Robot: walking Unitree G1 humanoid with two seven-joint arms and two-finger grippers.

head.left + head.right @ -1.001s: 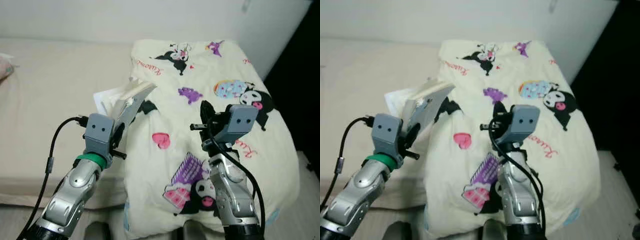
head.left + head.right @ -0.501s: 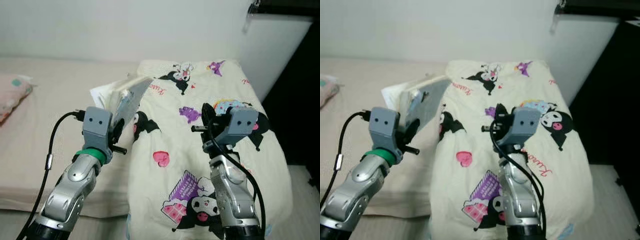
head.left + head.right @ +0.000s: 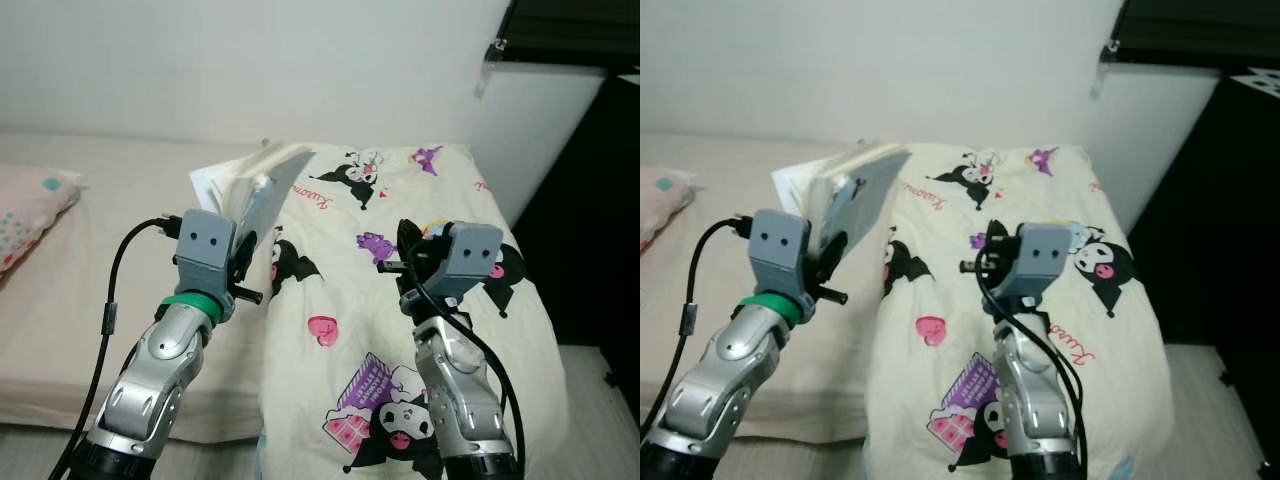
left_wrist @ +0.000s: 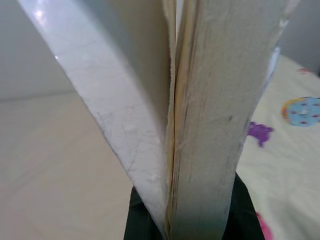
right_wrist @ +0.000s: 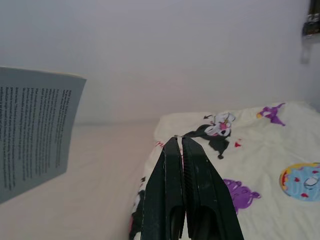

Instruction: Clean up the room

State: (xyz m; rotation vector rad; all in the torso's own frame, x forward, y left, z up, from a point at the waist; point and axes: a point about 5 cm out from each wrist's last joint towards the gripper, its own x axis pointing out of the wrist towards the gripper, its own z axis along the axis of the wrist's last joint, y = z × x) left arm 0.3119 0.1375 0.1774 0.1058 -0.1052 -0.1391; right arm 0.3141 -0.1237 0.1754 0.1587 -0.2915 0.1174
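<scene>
**Q:** What sits at far left, and what is cut off there?

**A:** A pink pillow with coloured dots (image 3: 30,210) lies on the beige mattress (image 3: 90,260), cropped by the frame edge. The silver left arm rises from the bottom edge, a black cable looping beside it, its lower part out of frame.

**Q:** What does the left gripper (image 3: 243,262) hold?

**A:** A thick white paperback book with yellowed pages (image 3: 258,190), clamped at its lower end and held up above the mattress, tilted toward the quilt. In the left wrist view the book (image 4: 200,115) fills the middle; only a sliver of black finger (image 4: 240,215) shows at each side of it, and one cover hangs splayed away from the page block. The right wrist view catches a grey cover with small printed text (image 5: 35,130), too fine to read.

**Q:** And the middle of the bed?

**A:** A cream quilt printed with black-and-purple cartoon characters (image 3: 380,300) covers the mattress's right part and drapes over its near edge; its lower hem is hidden behind the arms.

**Q:** The right side?

**A:** The right gripper (image 3: 405,240) stands raised over the quilt, forearm upright, carrying nothing. In its wrist view the two long black fingers (image 5: 167,195) lie pressed together. Beyond the bed, a dark opening (image 3: 600,220) stays too dim to make out.
</scene>
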